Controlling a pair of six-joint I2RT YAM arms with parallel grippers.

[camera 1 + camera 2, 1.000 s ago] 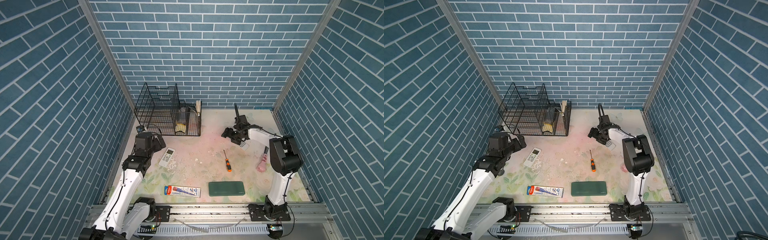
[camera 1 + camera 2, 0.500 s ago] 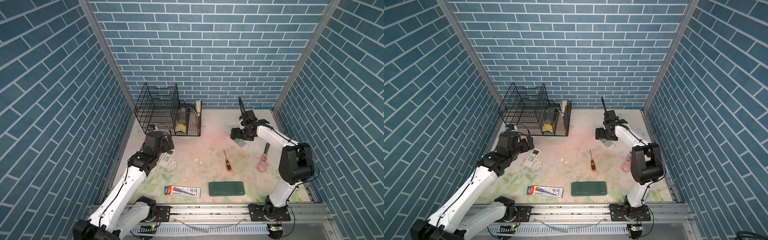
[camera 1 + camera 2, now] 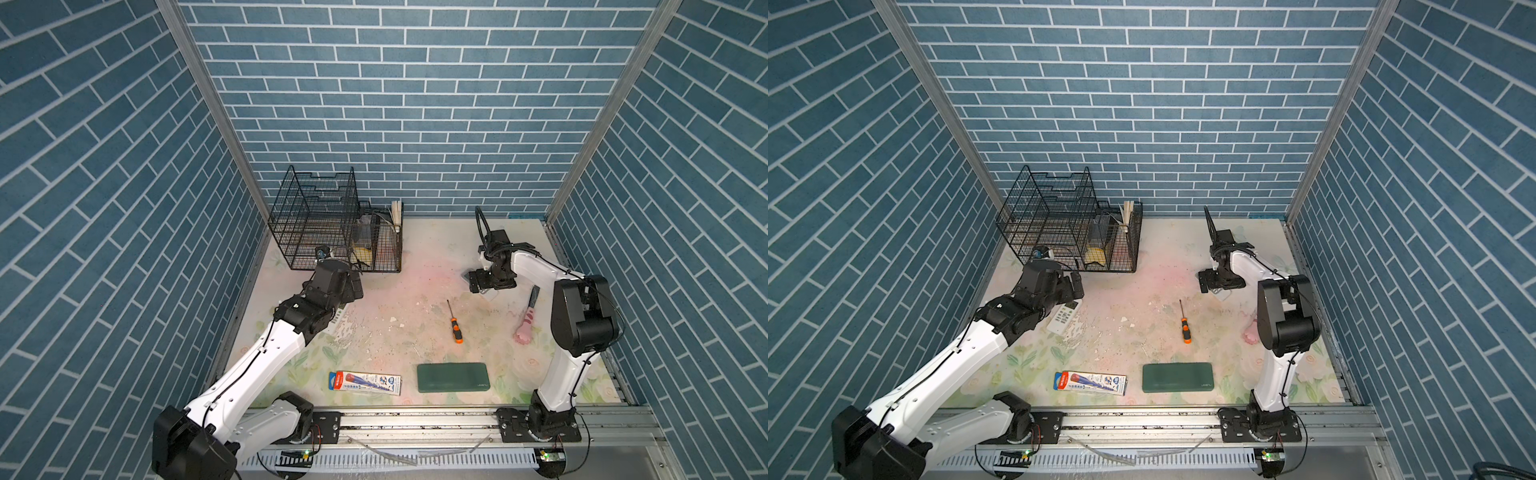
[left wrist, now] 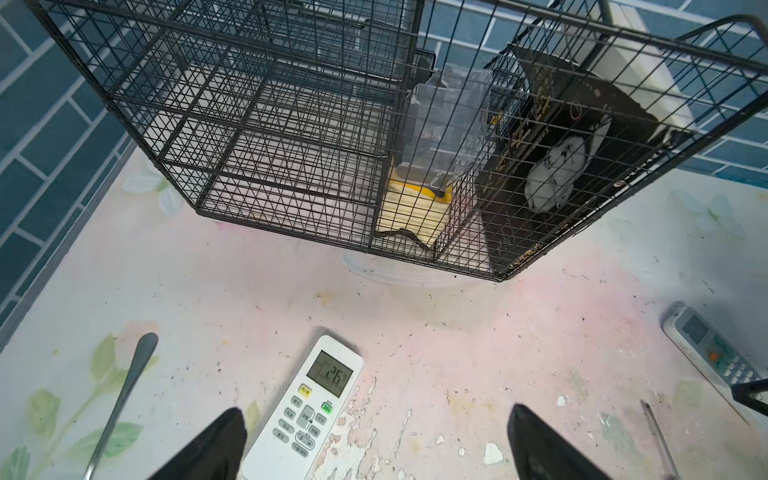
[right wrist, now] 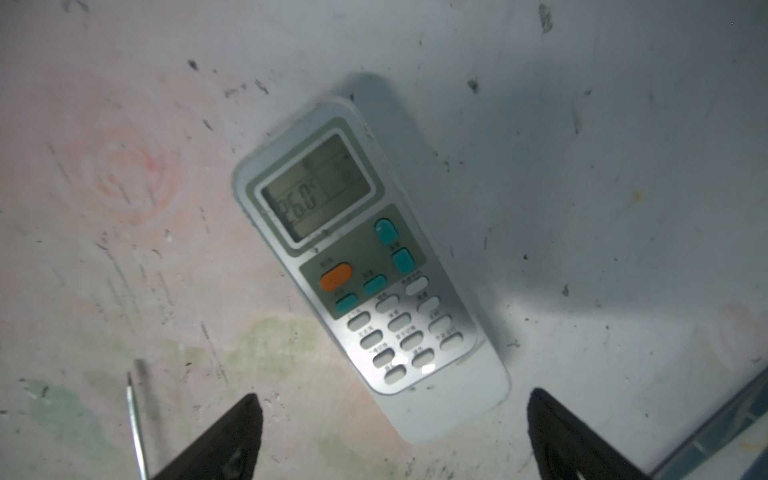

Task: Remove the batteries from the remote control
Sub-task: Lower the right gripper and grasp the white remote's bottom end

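My left gripper (image 4: 374,440) hangs over the left side of the table, jaws spread wide, nothing between them. Just under it lies a white remote (image 4: 305,409), face up, display lit, near the wire cage (image 3: 332,224). A spoon handle (image 4: 124,386) lies further left of it.

My right gripper (image 5: 392,436) is over the far right area, jaws likewise wide apart and empty. Below it lies a silver-grey remote (image 5: 365,266), face up, with orange and teal buttons.

No batteries in sight; both remotes lie button side up, so their backs are hidden.

Mid-table: screwdriver (image 3: 454,317), orange and black handle. Near edge: green case (image 3: 453,376) and a printed box (image 3: 365,382).
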